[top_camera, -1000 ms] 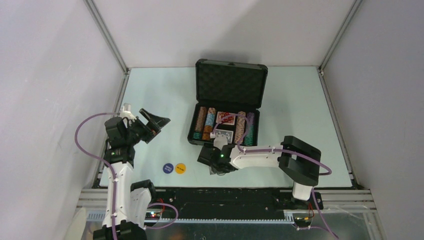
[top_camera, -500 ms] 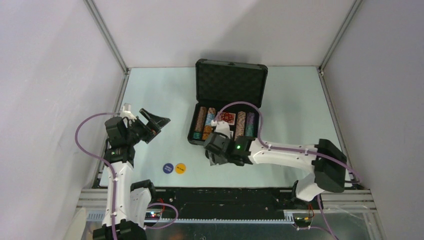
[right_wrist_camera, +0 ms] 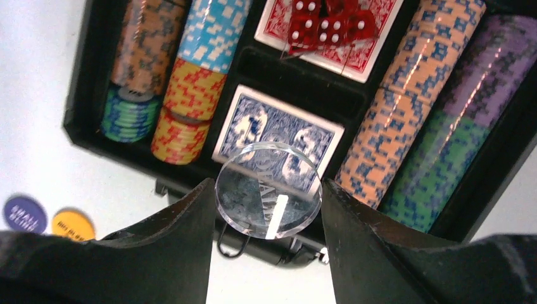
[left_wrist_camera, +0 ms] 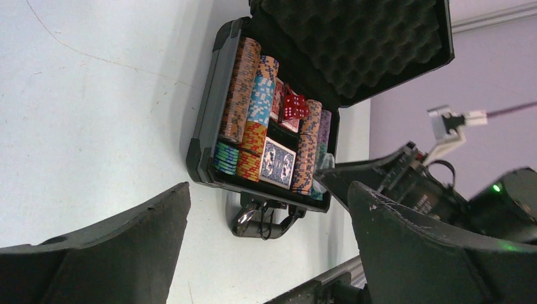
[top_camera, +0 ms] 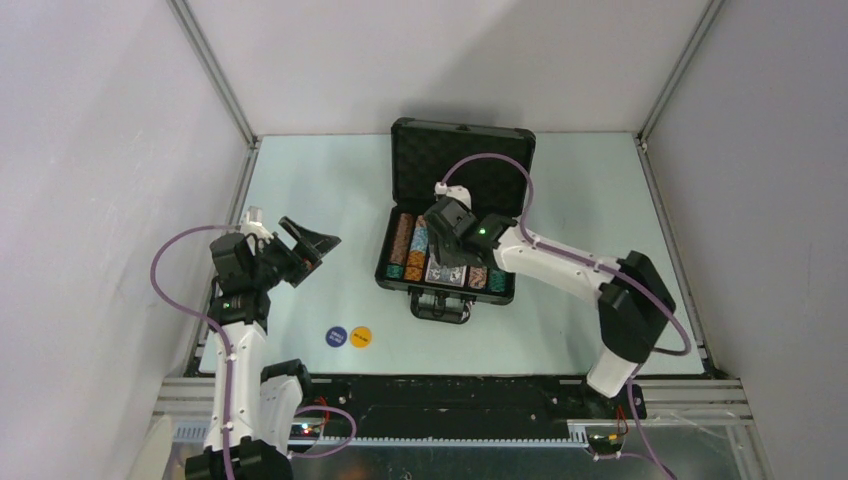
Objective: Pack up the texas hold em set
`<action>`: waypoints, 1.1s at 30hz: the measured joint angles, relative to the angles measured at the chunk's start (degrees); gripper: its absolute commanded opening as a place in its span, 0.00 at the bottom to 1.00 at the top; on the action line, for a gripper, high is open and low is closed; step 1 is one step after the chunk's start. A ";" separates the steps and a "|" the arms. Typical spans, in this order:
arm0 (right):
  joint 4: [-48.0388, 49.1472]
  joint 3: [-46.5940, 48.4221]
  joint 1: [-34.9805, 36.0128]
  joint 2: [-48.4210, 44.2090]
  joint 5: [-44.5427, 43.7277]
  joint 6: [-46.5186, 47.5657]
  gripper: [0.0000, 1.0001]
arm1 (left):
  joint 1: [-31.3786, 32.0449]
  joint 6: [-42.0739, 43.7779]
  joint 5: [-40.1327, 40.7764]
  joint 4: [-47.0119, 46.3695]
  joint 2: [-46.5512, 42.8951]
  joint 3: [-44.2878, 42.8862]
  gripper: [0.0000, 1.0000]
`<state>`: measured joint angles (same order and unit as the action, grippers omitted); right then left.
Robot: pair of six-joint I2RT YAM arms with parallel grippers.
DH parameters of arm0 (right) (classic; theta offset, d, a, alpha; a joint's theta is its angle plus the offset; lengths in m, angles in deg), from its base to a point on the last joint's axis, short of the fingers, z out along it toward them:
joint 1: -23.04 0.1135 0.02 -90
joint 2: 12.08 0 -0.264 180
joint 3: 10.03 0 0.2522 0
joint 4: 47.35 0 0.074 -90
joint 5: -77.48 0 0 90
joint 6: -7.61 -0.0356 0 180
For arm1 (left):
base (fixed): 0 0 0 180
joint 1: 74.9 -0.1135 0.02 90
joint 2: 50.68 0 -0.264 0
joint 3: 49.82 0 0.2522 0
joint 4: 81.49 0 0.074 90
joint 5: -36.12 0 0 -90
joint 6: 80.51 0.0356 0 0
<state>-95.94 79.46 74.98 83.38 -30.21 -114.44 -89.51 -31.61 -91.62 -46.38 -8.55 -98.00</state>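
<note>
Setting: pale green bench (top_camera: 590, 200) boxed in by plain grey walls.
Left claw (top_camera: 310, 243): far left, well apart from the set; fingers spread wide with nothing between them, touching nothing.
Round buttons: a blue button (top_camera: 337, 336) and a yellow button (top_camera: 361, 336) lie flat and side by side on the bench, near the front edge, between the left claw and the case.
Black case (left_wrist_camera: 206, 136): mid-bench, long axis running left to right; foam-lined lid (top_camera: 462, 165) stands up on the far side, handle (top_camera: 440, 308) points toward the arm bases.
Contents: chip rows (right_wrist_camera: 405, 95) run far to near along both sides; a blue deck (right_wrist_camera: 278, 130) lies in the near middle, and a red deck (right_wrist_camera: 361, 60) behind it carries red dice (right_wrist_camera: 326, 25).
Right claw (right_wrist_camera: 268, 187): directly above the case, over the blue deck; fingers partly spread and clamped on the edges of a clear round disc (right_wrist_camera: 268, 197).
</note>
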 measured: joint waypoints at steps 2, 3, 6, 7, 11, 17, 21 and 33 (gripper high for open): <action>0.15 1.68 -1.51 3.04 0.42 1.79 0.46 | 0.00 0.00 0.00 0.00 0.07 0.00 0.98; 0.26 2.27 -1.99 4.33 0.61 2.38 0.46 | 0.00 0.00 0.00 0.00 0.13 0.00 0.98; 0.35 4.02 -3.08 8.11 0.90 3.72 0.46 | 0.00 0.02 0.00 0.00 0.33 0.00 0.98; 0.37 4.46 -3.32 9.18 1.07 3.96 0.46 | 0.00 0.04 0.00 0.00 0.35 0.00 0.98; 0.48 5.25 -3.43 12.72 1.95 4.92 0.46 | 0.00 0.09 0.00 0.00 0.39 0.00 0.98; 0.85 6.14 -3.43 16.20 2.56 5.40 0.56 | 0.02 0.09 0.00 0.00 0.46 0.00 0.98; 0.98 6.88 -3.43 17.03 2.56 5.57 0.65 | 0.02 0.09 0.00 0.00 0.48 0.00 0.98; 0.70 7.28 -3.26 16.61 2.14 6.67 0.77 | 0.04 -0.02 1.55 0.24 0.02 0.00 0.98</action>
<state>-95.24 86.74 71.72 99.99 -28.07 -107.78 -89.47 -31.64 -90.06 -46.14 -8.53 -98.00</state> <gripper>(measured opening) 0.764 0.985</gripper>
